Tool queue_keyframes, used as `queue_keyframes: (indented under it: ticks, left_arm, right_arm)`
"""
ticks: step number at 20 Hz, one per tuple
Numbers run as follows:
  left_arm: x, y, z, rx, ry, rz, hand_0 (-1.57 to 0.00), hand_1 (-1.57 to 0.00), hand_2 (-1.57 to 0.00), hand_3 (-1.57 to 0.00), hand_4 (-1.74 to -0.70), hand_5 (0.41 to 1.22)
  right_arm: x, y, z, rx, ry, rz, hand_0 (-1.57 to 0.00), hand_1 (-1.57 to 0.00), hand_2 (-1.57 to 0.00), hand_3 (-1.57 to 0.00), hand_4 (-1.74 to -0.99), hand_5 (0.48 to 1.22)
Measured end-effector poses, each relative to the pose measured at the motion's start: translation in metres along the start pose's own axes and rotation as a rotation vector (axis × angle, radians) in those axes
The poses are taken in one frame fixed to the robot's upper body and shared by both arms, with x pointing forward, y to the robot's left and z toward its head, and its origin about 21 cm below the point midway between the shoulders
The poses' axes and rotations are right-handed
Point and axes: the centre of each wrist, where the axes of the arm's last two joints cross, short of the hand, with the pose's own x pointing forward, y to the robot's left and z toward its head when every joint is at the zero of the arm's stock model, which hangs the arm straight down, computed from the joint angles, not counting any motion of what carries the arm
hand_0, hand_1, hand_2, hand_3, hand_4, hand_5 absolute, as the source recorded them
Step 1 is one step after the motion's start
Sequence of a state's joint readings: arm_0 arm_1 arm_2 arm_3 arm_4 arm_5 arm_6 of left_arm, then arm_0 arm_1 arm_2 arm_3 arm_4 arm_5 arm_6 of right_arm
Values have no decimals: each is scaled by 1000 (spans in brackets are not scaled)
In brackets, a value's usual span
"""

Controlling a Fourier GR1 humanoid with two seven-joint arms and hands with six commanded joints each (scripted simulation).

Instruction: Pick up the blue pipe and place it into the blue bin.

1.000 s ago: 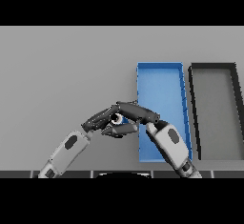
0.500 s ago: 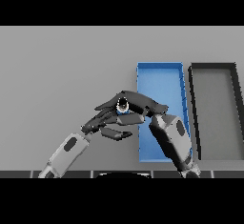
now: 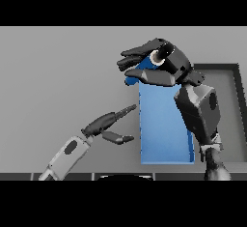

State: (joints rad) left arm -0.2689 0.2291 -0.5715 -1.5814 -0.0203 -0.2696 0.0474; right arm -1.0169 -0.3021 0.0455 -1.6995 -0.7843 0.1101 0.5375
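Nearest, the left robot hand [image 3: 107, 124] hovers low over the grey surface [image 3: 58, 76] just left of the blue bin [image 3: 164, 124], fingers straight and relaxed, holding nothing. The bin's floor, as far as the right arm leaves it in sight, looks bare. Farther back, the right robot hand [image 3: 157, 66] is raised above the bin's far end, fingers curled round the blue pipe [image 3: 147, 64], whose pale ringed end faces the camera. Right of the blue bin lies a dark bin [image 3: 234, 105], partly hidden by the right arm.
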Motion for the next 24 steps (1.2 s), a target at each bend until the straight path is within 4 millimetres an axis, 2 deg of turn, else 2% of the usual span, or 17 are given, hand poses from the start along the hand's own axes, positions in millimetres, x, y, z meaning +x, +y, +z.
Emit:
queue_keyframes:
  ticks: [1,3,4,8,10,16,17,21,22,23,24]
  left_arm:
    - [0,2,2,-4,4,16,1,1,1,1,-907,491]
    - [-3,-2,2,-12,13,16,1,1,1,1,-911,490]
    - [-4,2,5,2,17,15,1,1,1,1,-911,487]
    - [-2,5,3,2,24,23,1,1,1,1,-898,489]
    - [-5,7,2,11,34,13,1,1,1,1,-894,483]
    - [-5,2,2,2,19,31,1,1,1,1,-883,464]
    - [-6,4,3,13,19,21,1,1,1,1,-881,463]
    - [-5,4,5,12,25,26,1,1,1,1,-884,460]
    - [-4,3,5,13,22,32,1,1,1,1,-885,457]
    - [-4,1,2,12,29,31,1,1,1,1,-886,455]
    - [-6,1,4,9,32,32,1,1,1,1,-886,453]
  right_arm:
    - [4,-10,-3,-53,-3,32,-1571,-1571,-1571,-1571,-1734,1127]
    - [-1,-35,-2,-170,52,30,-1571,-1571,-1571,-1571,-1736,1135]
    - [0,-52,4,-227,89,64,-1571,-1571,-1571,-1571,-1737,1135]
    - [-44,-86,40,-401,242,23,-1571,-1571,-1571,-1571,-1740,1117]
    - [-65,-92,57,-457,318,-2,-1571,-1571,-1571,-1571,-1740,1122]
    - [-131,-90,108,-618,571,-103,-1571,-1571,-1571,-1571,-1741,1120]
    - [-137,-89,116,-627,614,-106,-1571,-1571,-1571,-1571,-1741,1122]
    - [-169,-77,141,-641,793,-152,-1571,-1571,-1571,-1571,-1591,1114]
    - [-176,-74,146,-638,842,-156,-1571,-1571,-1571,-1330,-1599,1110]
    - [-183,-73,152,-646,899,-160,-1563,-1459,-1393,-1122,-1547,1133]
    - [-189,-70,156,-660,960,-178,-1306,-1167,-1114,-897,-1503,1150]
